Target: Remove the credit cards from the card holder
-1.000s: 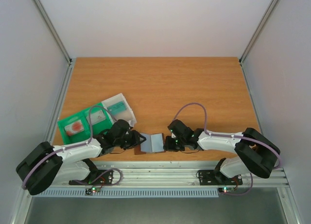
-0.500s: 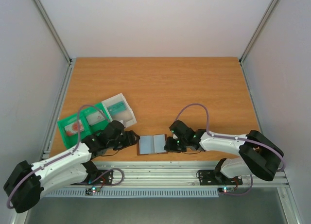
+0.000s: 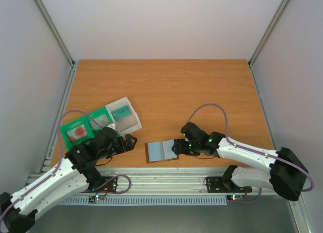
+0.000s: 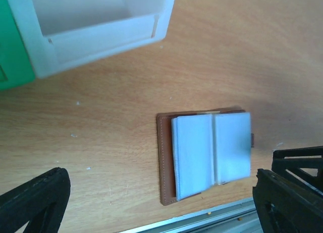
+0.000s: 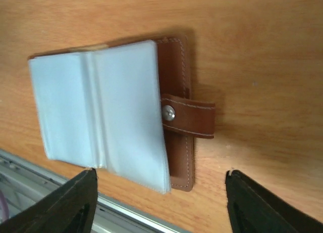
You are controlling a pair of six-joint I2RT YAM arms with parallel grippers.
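The card holder (image 3: 161, 151) lies spread flat near the table's front edge, brown cover down and grey-blue pockets up (image 4: 211, 148) (image 5: 103, 114). Its strap with the snap (image 5: 187, 117) sticks out on the right side. No card shows in its pockets. My left gripper (image 3: 128, 141) (image 4: 160, 192) is open and stands clear of the holder on its left. My right gripper (image 3: 177, 146) (image 5: 160, 185) is open at the holder's right edge, with nothing gripped. Two credit cards, one red-blotched (image 3: 76, 133) and one pale (image 3: 102, 121), lie in the green tray (image 3: 68, 126).
A translucent grey box (image 3: 124, 114) (image 4: 96, 26) sits against the green tray's right side, behind my left gripper, with a teal-faced piece inside. The aluminium rail (image 3: 166, 180) runs just in front of the holder.
Both grippers have opened and let go of the card holder, which now lies flat. The left arm has drawn back to the left. The right gripper has shifted slightly right.
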